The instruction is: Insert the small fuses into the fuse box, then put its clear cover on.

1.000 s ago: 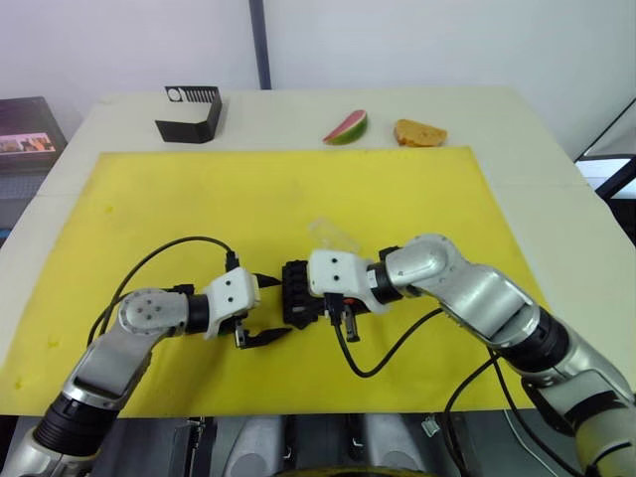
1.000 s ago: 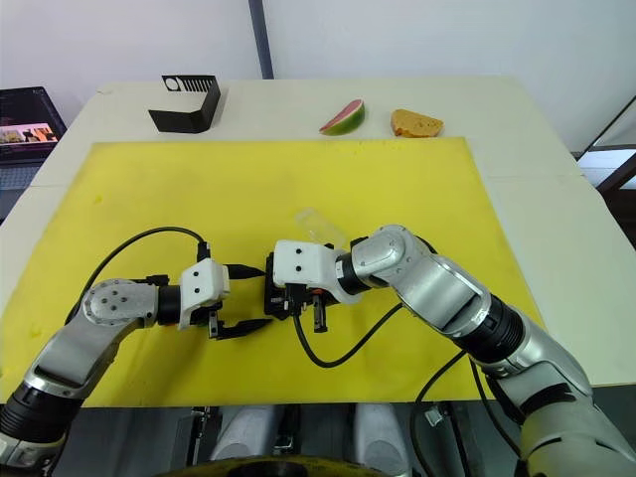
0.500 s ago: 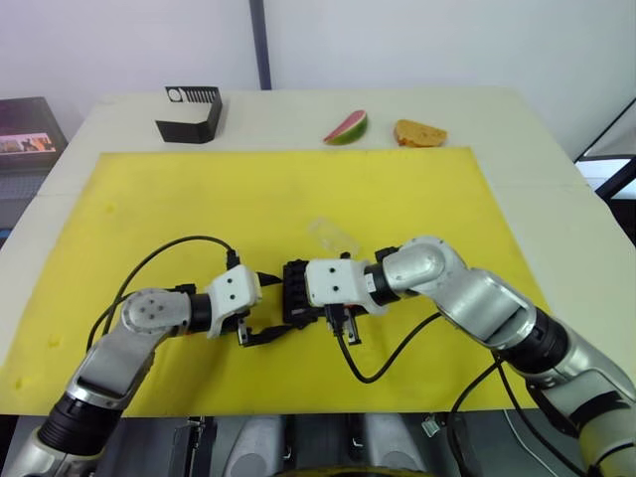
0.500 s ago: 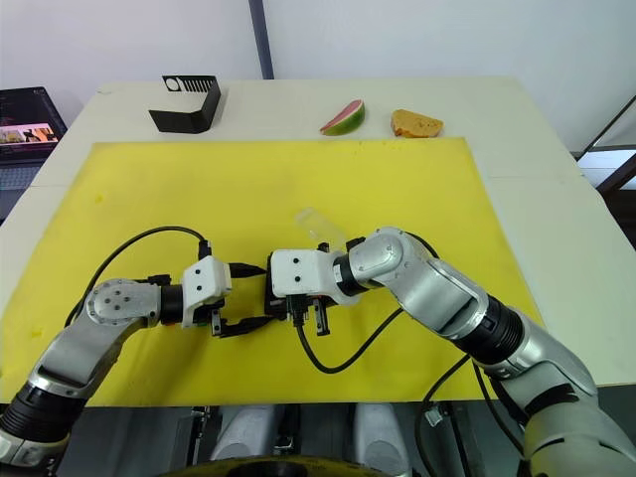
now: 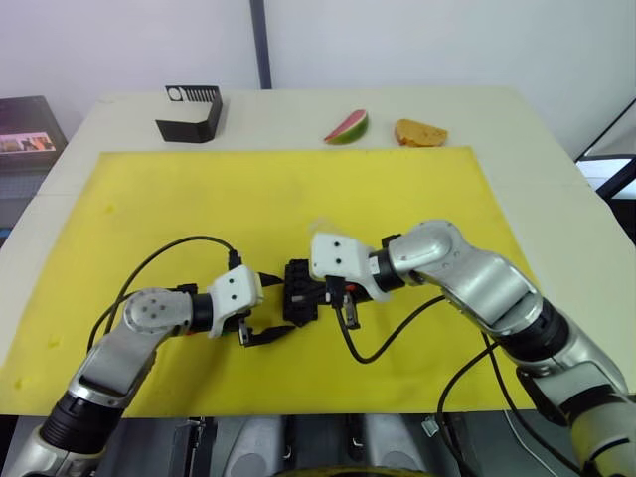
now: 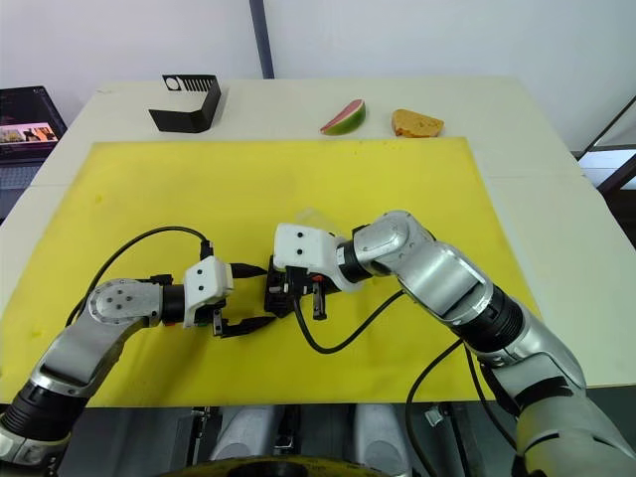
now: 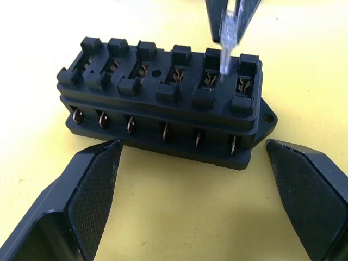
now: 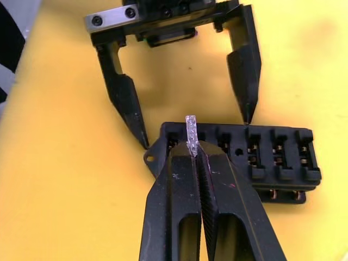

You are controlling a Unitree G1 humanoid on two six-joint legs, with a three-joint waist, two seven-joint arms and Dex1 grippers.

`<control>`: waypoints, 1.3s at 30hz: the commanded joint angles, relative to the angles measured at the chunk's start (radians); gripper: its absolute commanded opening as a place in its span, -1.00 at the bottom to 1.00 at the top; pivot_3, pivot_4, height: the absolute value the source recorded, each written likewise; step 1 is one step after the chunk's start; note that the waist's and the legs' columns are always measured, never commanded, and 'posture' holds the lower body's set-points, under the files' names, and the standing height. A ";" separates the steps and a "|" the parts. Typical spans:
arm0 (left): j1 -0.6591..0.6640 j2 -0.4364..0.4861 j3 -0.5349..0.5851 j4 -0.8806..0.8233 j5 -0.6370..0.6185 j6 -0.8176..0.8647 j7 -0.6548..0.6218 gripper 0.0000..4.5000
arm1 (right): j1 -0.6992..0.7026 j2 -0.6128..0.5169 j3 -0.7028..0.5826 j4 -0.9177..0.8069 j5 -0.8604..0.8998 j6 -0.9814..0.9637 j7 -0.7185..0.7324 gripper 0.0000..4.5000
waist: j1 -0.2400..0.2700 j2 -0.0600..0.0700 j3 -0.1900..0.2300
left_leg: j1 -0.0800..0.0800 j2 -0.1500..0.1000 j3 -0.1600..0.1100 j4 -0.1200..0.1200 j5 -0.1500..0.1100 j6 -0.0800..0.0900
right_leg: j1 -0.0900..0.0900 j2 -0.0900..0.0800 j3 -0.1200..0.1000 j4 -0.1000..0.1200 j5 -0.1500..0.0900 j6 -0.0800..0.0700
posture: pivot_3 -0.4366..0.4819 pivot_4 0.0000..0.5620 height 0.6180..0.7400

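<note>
Right end effector (image 8: 194, 155) pinching a pale fuse (image 8: 191, 134) over the half-hidden fuse box (image 7: 163, 98); left end effector (image 7: 198, 190) spread.

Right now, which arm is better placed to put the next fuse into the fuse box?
The right arm. Its gripper is shut on a pale fuse just above the fuse box. The left gripper is open, empty, at one long side of the box.

Yellow mat (image 5: 199, 199) on a pale desk (image 5: 556, 229)
At the far edge, off the mat: a black slotted stand (image 5: 190, 113) to the left, a watermelon slice (image 5: 346, 127) and a piece of bread (image 5: 419, 132), near each other, to the right
</note>
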 commanded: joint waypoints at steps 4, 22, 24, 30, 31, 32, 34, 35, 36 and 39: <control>-0.014 -0.003 -0.003 -0.007 0.006 -0.024 0.000 0.97 | -0.019 -0.010 -0.025 -0.048 0.035 0.037 -0.002 -1.00 | 0.000 0.000 0.000 | 0.000 0.000 0.000 0.000 0.000 0.000 | 0.000 0.000 0.000 0.000 0.000 0.000 | -0.05 -0.47 1.00; -0.012 -0.001 -0.007 -0.009 0.007 -0.024 0.003 0.97 | -0.009 -0.016 0.004 -0.038 0.039 0.058 -0.052 -1.00 | 0.000 0.000 0.000 | 0.000 0.000 0.000 0.000 0.000 0.000 | 0.000 0.000 0.000 0.000 0.000 0.000 | -0.05 -0.47 1.00; -0.014 -0.002 -0.007 -0.007 0.008 -0.026 0.004 0.97 | -0.005 -0.013 0.008 -0.041 0.043 0.067 -0.054 -1.00 | 0.000 0.000 0.000 | 0.000 0.000 0.000 0.000 0.000 0.000 | 0.000 0.000 0.000 0.000 0.000 0.000 | -0.05 -0.47 1.00; -0.019 -0.003 -0.009 -0.001 0.017 -0.031 0.007 0.97 | -0.004 -0.010 0.010 -0.043 0.053 0.074 -0.053 -1.00 | 0.000 0.000 0.000 | 0.000 0.000 0.000 0.000 0.000 0.000 | 0.000 0.000 0.000 0.000 0.000 0.000 | -0.05 -0.47 1.00; -0.019 -0.004 -0.009 -0.001 0.017 -0.031 0.008 0.97 | -0.005 -0.010 0.011 -0.043 0.053 0.073 -0.052 -1.00 | 0.000 0.000 0.000 | 0.000 0.000 0.000 0.000 0.000 0.000 | 0.000 0.000 0.000 0.000 0.000 0.000 | -0.05 -0.47 1.00; -0.018 -0.005 -0.009 -0.002 0.018 -0.031 0.008 0.97 | -0.006 -0.010 0.011 -0.043 0.053 0.073 -0.052 -1.00 | 0.000 0.000 0.000 | 0.000 0.000 0.000 0.000 0.000 0.000 | 0.000 0.000 0.000 0.000 0.000 0.000 | -0.05 -0.47 1.00; -0.016 -0.005 -0.009 -0.004 0.018 -0.030 0.008 0.97 | -0.009 -0.010 0.011 -0.044 0.054 0.074 -0.051 -1.00 | 0.000 0.000 0.000 | 0.000 0.000 0.000 0.000 0.000 0.000 | 0.000 0.000 0.000 0.000 0.000 0.000 | -0.05 -0.47 1.00; -0.015 -0.005 -0.008 -0.005 0.018 -0.030 0.008 0.97 | -0.010 -0.010 0.009 -0.044 0.055 0.075 -0.051 -1.00 | 0.000 0.000 0.000 | 0.000 0.000 0.000 0.000 0.000 0.000 | 0.000 0.000 0.000 0.000 0.000 0.000 | -0.05 -0.47 1.00; -0.014 -0.005 -0.008 -0.006 0.019 -0.030 0.007 0.97 | -0.012 -0.008 0.007 -0.044 0.057 0.077 -0.051 -1.00 | 0.000 0.000 0.000 | 0.000 0.000 0.000 0.000 0.000 0.000 | 0.000 0.000 0.000 0.000 0.000 0.000 | -0.05 -0.47 1.00; -0.013 -0.004 -0.005 -0.005 0.020 -0.030 0.007 0.97 | -0.021 0.003 -0.019 -0.045 0.082 0.094 -0.048 -1.00 | 0.000 0.000 0.000 | 0.000 0.000 0.000 0.000 0.000 0.000 | 0.000 0.000 0.000 0.000 0.000 0.000 | -0.05 -0.47 1.00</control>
